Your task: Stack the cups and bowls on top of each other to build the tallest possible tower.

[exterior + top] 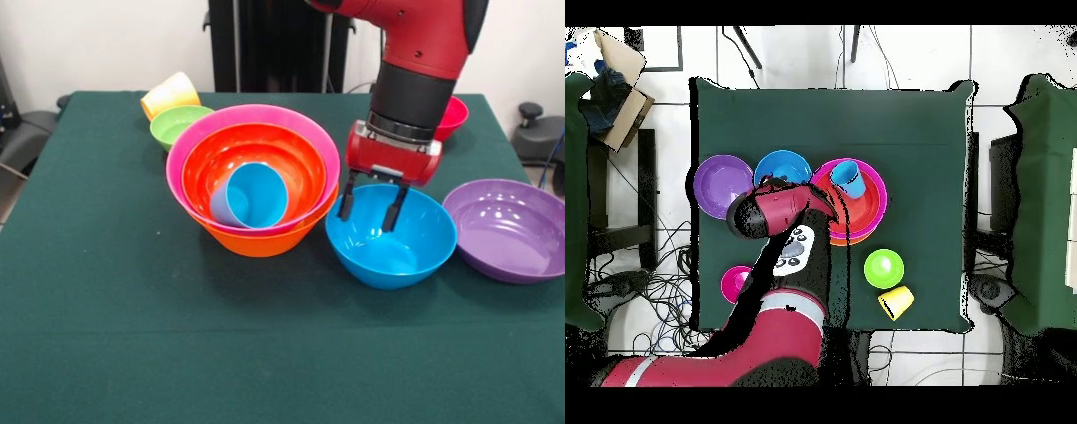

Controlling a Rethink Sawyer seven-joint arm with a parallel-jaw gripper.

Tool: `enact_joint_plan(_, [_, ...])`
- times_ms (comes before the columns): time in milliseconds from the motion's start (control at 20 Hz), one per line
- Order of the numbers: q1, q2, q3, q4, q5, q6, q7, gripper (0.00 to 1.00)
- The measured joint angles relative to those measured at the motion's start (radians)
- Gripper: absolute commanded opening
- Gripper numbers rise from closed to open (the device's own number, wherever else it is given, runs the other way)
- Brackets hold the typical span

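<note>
My gripper (372, 205) hangs with its two black fingers spread, tips dipping inside the rim of the glossy blue bowl (391, 237) at mid-table (106, 353). Beside it, the tower (256, 190): orange, pink and red-orange bowls nested, the light blue cup (252, 196) lying tilted inside. The purple bowl (508, 228) sits near the table's edge.

- You will find no readable text, label, brand, number or sign in either view.
- The arm (790, 245) shows dark buttons on its white panel from overhead; you cannot read them.
</note>
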Motion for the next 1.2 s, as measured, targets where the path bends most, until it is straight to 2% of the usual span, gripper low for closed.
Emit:
enact_joint_plan(700, [-0.009,0.005,-0.012,-0.002,0.0,0.0,0.0,1.0])
enact_joint_plan(950, [-0.063,0.005,0.023,-0.005,0.0,-0.001,0.0,1.0])
enact_joint_plan(1200, [-0.166,-0.008,0.113,0.0,-0.022,0.0,0.0,1.0])
